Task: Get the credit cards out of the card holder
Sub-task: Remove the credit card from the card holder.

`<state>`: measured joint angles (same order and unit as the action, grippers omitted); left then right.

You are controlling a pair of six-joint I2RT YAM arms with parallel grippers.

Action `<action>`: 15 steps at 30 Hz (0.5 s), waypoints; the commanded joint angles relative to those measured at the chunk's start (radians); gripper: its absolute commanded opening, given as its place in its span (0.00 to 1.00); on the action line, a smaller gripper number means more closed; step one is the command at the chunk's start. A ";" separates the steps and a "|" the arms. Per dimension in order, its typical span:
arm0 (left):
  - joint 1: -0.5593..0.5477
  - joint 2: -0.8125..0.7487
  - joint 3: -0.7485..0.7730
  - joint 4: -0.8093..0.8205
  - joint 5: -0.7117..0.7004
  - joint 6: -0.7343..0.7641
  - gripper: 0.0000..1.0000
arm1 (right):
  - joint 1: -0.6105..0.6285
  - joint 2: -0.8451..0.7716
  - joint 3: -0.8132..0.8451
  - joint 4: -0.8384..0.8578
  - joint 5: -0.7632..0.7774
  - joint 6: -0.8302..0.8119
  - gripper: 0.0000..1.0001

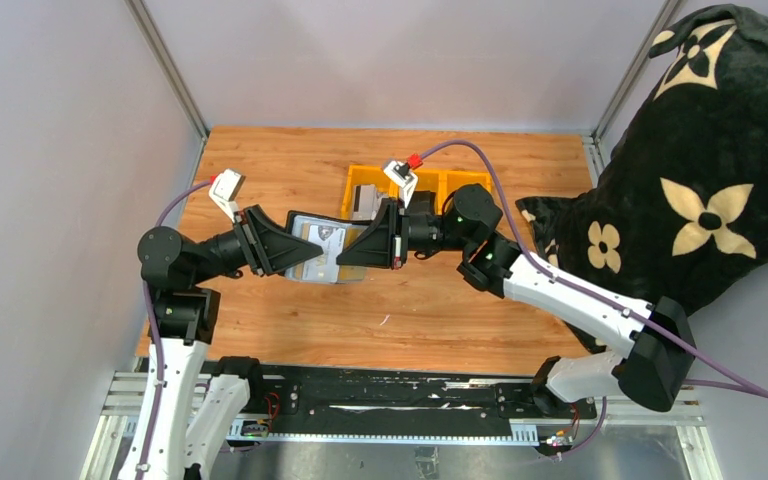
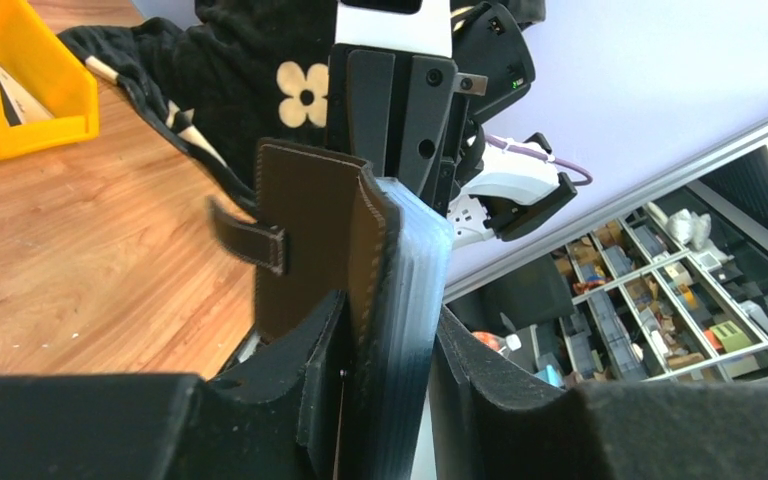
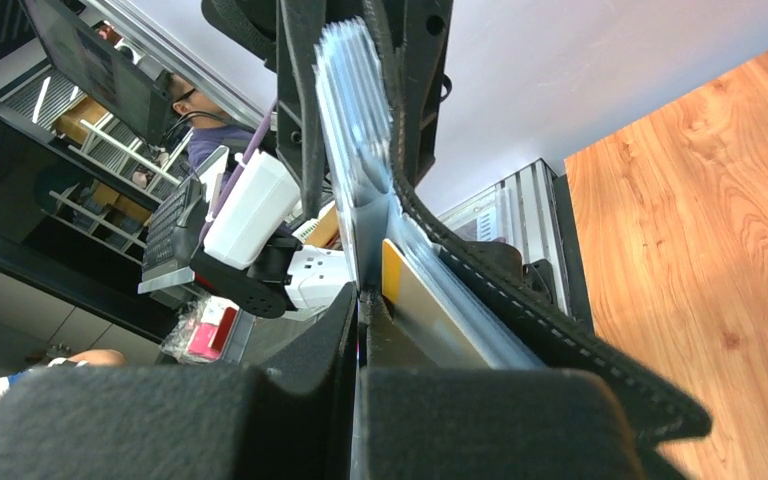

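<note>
The step in hand is judged to be the pulling of the credit cards (image 2: 412,290) out of the card holder (image 2: 310,250): the grip on both sides is made, but the separation is not yet done. The card holder is held in the air above the table (image 1: 440,310), just on the near side of the yellow bins (image 1: 360,180), lying roughly flat with the strap tab sticking out sideways. The left gripper (image 2: 390,335) is clamped on the card holder, one finger on the leather cover and the other against the clear sleeves. The right gripper (image 3: 362,305) is pinched tight on the thin edge of the credit cards, which are seen in a pale bundle of clear plastic sleeves (how many are caught cannot be told). Both arms are held high and nearly level in front of the yellow bins, the wrists pointed toward each other, so that the grippers meet nose to nose. For the next move a straight pull by the right arm seems to be called for, while the holder is gripped firmly by the left, since a skewed pull may jam the cards
</note>
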<state>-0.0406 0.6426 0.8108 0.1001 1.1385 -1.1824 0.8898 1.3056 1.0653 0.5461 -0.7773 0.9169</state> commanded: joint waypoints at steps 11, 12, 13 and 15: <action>-0.001 0.015 0.064 0.045 0.017 -0.011 0.25 | -0.011 -0.051 -0.136 0.190 0.084 0.059 0.00; -0.001 0.015 0.064 0.045 0.017 -0.011 0.24 | -0.011 -0.052 -0.150 0.218 0.095 0.074 0.00; -0.002 0.014 0.064 0.047 0.019 -0.011 0.23 | -0.011 -0.054 -0.165 0.246 0.104 0.081 0.00; -0.002 0.014 0.064 0.049 0.022 -0.012 0.21 | -0.011 -0.053 -0.184 0.285 0.117 0.100 0.00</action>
<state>-0.0418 0.6689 0.8246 0.1001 1.1481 -1.1790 0.8894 1.2705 0.9344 0.7246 -0.7021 0.9775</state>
